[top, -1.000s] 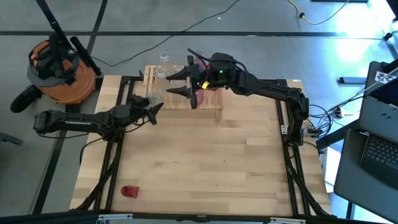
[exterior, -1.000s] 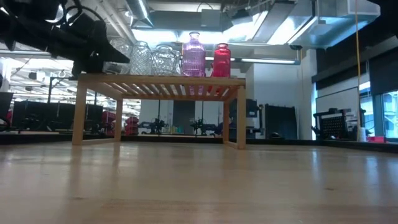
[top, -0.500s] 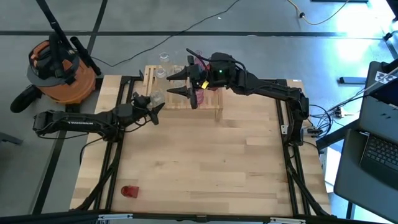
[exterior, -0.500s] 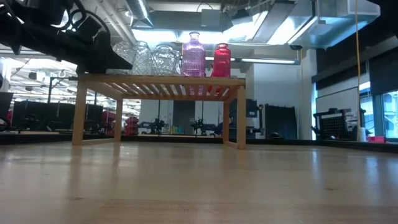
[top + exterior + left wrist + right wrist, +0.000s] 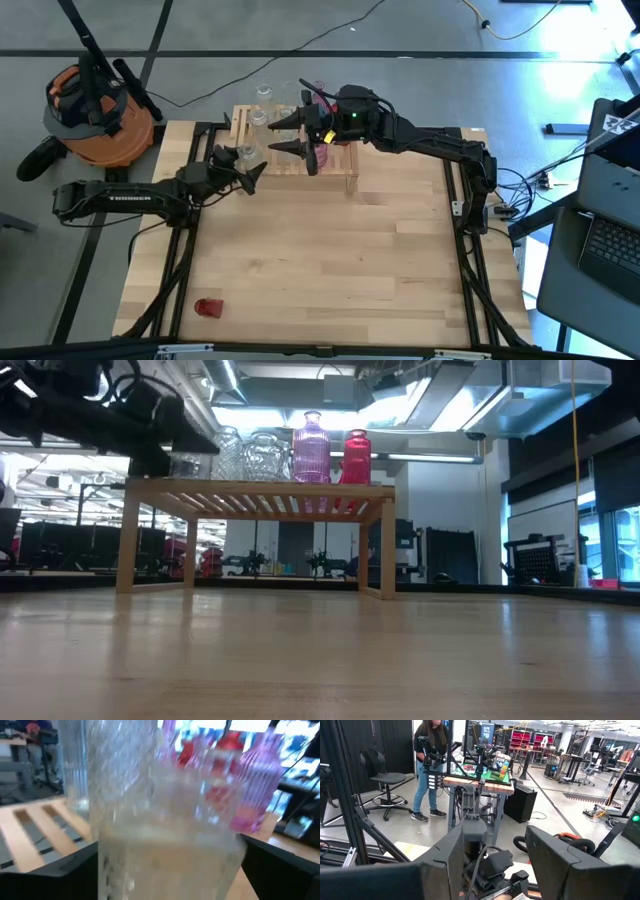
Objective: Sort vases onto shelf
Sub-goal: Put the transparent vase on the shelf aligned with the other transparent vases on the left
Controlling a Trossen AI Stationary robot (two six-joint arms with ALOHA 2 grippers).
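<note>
**Left gripper spread around a clear vase at the shelf's end**

The left gripper [image 5: 243, 168] is at the left end of the shelf [image 5: 345, 168], fingers spread wide, one on either side of a clear glass vase [image 5: 165, 820] that fills its wrist view. Whether the pads touch the glass I cannot tell; it looks let go, or nearly so. The vase stands on the slats, beside other clear vases [image 5: 250, 456], then a pink ribbed bottle [image 5: 312, 450] and a red one [image 5: 356, 457].

The right gripper [image 5: 288, 132] hangs over the shelf with fingers part-spread, holding nothing I can see. One small red vase [image 5: 208, 307] lies well apart, near the table's front edge.

I judge this glass light, stiff, slick and breakable; best held low on the body, gently.
</note>
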